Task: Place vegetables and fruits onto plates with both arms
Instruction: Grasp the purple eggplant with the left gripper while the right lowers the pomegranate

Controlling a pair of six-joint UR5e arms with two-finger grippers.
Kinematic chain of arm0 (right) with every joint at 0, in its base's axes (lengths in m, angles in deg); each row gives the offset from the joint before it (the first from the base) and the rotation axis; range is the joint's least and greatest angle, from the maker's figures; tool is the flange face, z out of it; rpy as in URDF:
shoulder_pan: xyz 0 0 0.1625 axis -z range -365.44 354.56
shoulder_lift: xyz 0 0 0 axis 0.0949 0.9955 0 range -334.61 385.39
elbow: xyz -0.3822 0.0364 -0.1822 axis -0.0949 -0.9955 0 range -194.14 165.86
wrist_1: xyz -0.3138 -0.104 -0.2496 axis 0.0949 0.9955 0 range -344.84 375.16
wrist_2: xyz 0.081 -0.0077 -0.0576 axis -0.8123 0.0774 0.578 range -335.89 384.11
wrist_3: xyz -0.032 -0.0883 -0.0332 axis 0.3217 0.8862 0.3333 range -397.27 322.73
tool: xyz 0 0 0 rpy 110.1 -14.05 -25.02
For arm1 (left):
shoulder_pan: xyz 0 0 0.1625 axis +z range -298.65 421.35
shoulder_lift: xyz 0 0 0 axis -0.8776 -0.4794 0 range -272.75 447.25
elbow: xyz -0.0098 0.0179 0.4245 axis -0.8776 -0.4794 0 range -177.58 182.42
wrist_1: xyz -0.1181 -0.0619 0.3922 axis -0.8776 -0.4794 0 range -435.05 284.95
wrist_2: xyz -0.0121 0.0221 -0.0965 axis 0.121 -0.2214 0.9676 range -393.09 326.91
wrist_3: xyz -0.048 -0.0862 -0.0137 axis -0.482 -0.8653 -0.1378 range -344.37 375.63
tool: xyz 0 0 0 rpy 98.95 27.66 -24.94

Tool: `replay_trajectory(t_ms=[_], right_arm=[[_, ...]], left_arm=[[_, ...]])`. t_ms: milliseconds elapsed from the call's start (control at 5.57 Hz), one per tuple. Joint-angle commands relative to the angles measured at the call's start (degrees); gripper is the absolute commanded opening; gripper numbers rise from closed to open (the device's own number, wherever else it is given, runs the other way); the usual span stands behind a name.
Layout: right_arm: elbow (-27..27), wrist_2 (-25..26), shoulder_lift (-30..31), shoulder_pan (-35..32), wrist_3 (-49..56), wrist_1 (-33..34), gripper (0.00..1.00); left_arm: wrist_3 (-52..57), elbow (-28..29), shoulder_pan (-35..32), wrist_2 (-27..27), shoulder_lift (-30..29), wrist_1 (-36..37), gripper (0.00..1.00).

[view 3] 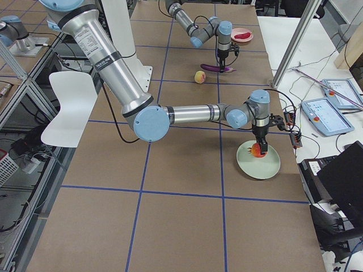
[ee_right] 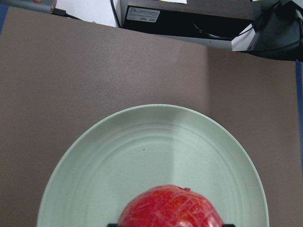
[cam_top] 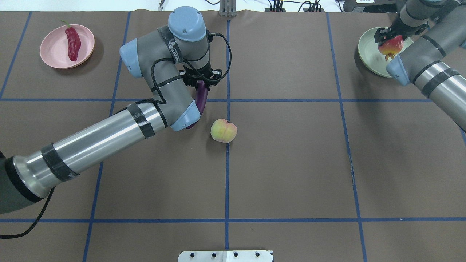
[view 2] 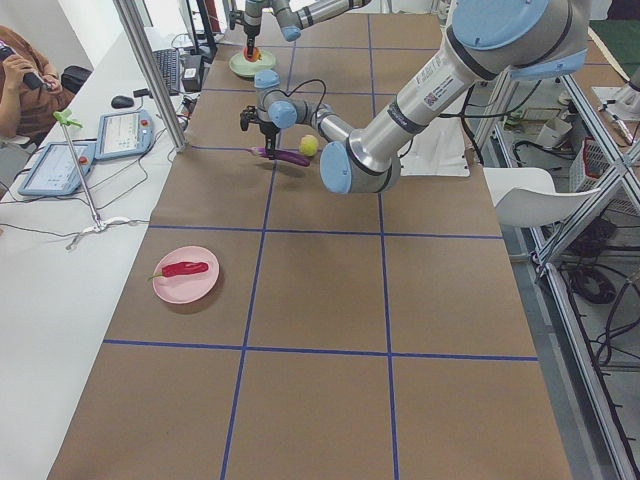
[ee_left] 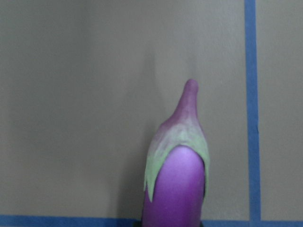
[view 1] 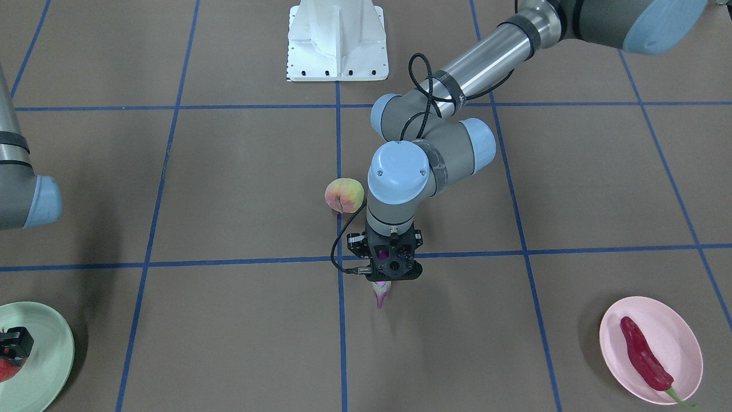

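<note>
Long glossy purple eggplant (cam_top: pixel 201 97) is pinched near its calyx end in my left gripper (view 1: pixel 384 279), low over the brown table (cam_top: pixel 291 163), near the round yellow-pink peach (cam_top: pixel 223 130). The front-facing view shows only the pale calyx tip; the overhead view shows the purple body. Its long axis follows the blue tape line (ee_left: pixel 251 118), calyx toward the operators' side. My right gripper (cam_top: pixel 389 38) pinches the bumpy red-orange fruit (ee_right: pixel 170 208) over the pale mint green plate (ee_right: pixel 142 151).
</note>
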Motion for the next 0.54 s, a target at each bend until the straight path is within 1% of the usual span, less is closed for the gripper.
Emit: replay_trajectory(t_ms=[0,180,359], right_arm=[[-0.1,-0.1,-0.3,1.6,-0.4,-0.1,0.66],[0.7,-0.1,-0.4,1.7,-1.3,-0.1,0.99],[3.7,-3.5,-0.2,1.2,-1.2,0.5,1.00]], left_arm=[[0.5,0.0,-1.6,0.2,-0.1,0.1,0.00],[0.6,0.0,-2.3,0.6,-0.1,0.1,0.00],[2.5,0.0,-3.8,2.2,-0.1,0.1,0.00]])
